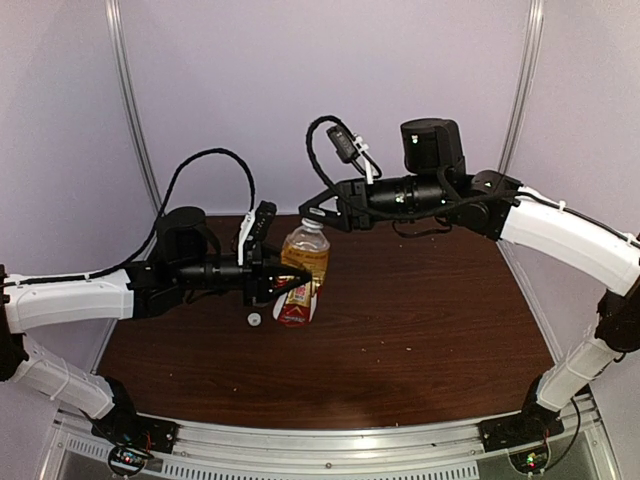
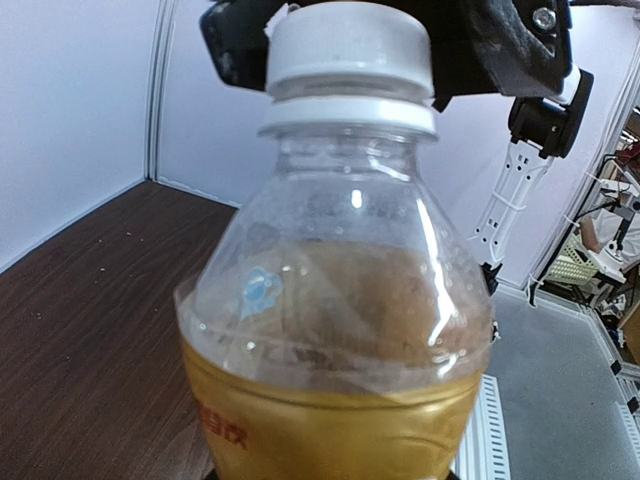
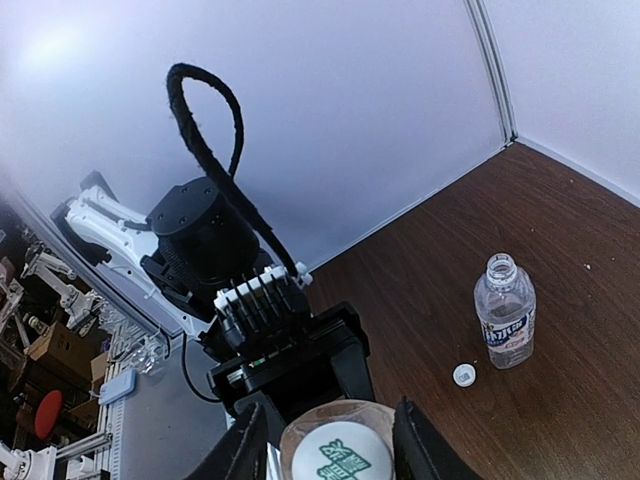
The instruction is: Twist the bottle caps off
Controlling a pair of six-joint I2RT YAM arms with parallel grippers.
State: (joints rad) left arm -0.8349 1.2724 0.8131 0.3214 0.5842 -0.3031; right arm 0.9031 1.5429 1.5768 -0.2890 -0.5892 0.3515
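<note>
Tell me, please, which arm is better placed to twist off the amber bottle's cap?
Right: its tool straddles the white cap from above, while the left tool clamps the amber bottle, steadying it.

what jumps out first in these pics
Left of centre on the table, an amber bottle is clamped at its body by the left gripper while the right gripper closes around its white cap. Off to the side, a clear bottle stands already open, its loose cap lying beside it.
</note>
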